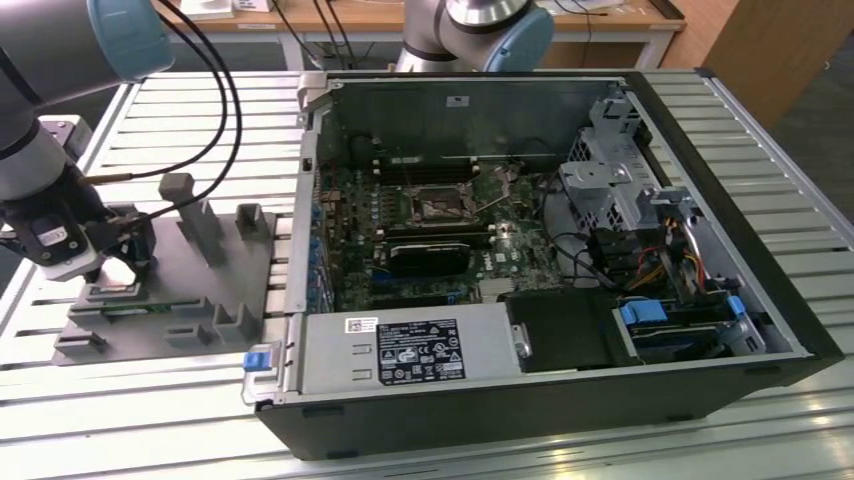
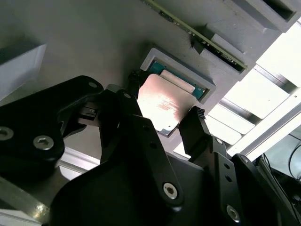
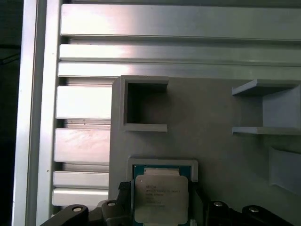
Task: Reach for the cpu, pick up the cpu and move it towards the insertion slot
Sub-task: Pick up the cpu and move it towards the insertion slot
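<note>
1. Cpu handling here rests on the slatted metal worktop, which carries everything. I take its grooves to be for fixing things at set spots.
2. An open computer case lies on its side across the centre and the exterior view's right. Its panel is off, so the board faces up and I can come at it from above.
3. My arm drops in along the exterior view's left edge, wrist pointed down.
4. A grey fixture plate sits low on the exterior view's left, just beside the case. Its blocks and pockets keep parts where I expect them.
5. My gripper stands over the plate's left end. In the second wrist view the fingers are wide open, astride two opposite edges of the chip.
6. The insertion slot, a silver frame around a dark centre, lies in the board's upper middle, well apart from the gripper.
7. The cpu rests between the fingers in its square pocket, shiny face up. I judge it seated flat in that pocket.
</note>
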